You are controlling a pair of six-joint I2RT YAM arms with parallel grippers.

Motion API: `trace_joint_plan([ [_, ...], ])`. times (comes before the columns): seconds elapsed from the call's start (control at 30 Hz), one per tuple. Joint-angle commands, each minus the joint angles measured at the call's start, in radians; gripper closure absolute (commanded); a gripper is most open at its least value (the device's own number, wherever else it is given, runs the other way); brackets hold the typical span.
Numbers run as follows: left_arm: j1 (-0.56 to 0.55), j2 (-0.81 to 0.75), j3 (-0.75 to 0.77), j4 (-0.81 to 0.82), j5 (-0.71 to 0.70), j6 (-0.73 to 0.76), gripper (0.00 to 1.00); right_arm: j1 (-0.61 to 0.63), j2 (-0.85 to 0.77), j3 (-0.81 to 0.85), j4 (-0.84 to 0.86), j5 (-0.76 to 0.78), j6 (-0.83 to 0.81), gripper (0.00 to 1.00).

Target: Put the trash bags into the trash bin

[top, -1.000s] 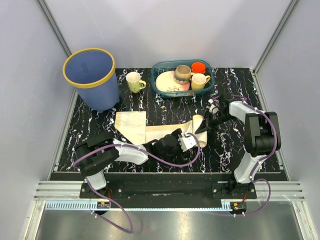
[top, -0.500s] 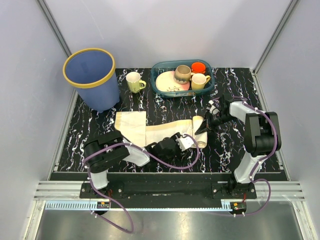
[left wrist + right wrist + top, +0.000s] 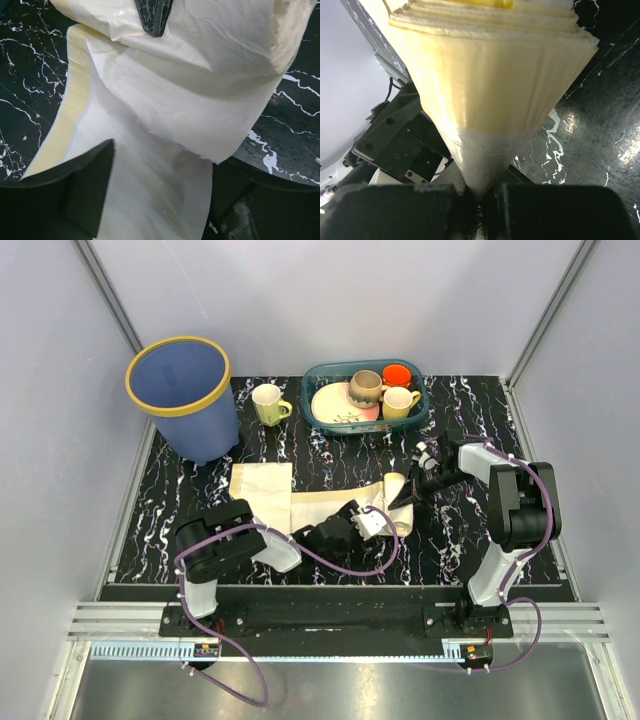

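The trash bags (image 3: 320, 502) lie as a flattened cream strip across the middle of the black marbled table (image 3: 450, 540), well apart from the blue trash bin (image 3: 180, 390) at the far left corner. The right gripper (image 3: 408, 497) pinches the folded bundle at the strip's right end, jaws closed on the film. The left gripper (image 3: 372, 524), on the near side of that end, stands wide, its fingers (image 3: 75, 200) straddling the loose film.

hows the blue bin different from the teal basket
The bin is round, tall and blue with a yellow rim; the basket is oval, low and teal. The bin looks empty; the basket holds a plate and mugs. Both are open-topped, at the far side of the table.
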Motion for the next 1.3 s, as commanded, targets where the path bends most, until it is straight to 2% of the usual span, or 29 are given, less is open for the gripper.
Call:
trace_joint_plan([
  [0.0,0.012,0.012,0.017,0.070,-0.016,-0.026,0.33,-0.009,-0.020,0.014,-0.040,-0.024,-0.010,1.00],
  [0.1,0.015,-0.036,-0.020,0.080,0.001,-0.009,0.51,-0.012,-0.008,0.027,-0.061,0.008,-0.044,1.00],
  [0.17,0.017,-0.082,-0.031,0.079,0.019,0.010,0.68,-0.012,0.003,0.038,-0.071,0.023,-0.070,1.00],
  [0.2,0.020,-0.097,-0.034,0.070,0.031,0.014,0.85,-0.012,0.004,0.041,-0.071,0.032,-0.076,1.00],
  [0.27,0.031,-0.136,-0.031,0.024,0.050,0.016,1.00,-0.012,0.007,0.046,-0.069,0.058,-0.107,1.00],
  [0.57,0.132,-0.214,0.092,-0.315,0.233,-0.082,1.00,0.008,-0.012,0.093,-0.065,0.243,-0.260,1.00],
  [0.7,0.173,-0.220,0.130,-0.442,0.291,-0.115,1.00,0.049,-0.052,0.096,-0.031,0.379,-0.331,1.00],
  [0.97,0.213,-0.257,0.179,-0.579,0.347,-0.171,1.00,0.083,-0.104,0.046,0.012,0.575,-0.449,1.00],
  [1.27,0.270,-0.242,0.235,-0.674,0.350,-0.247,1.00,0.089,-0.121,-0.023,0.024,0.648,-0.561,1.00],
])
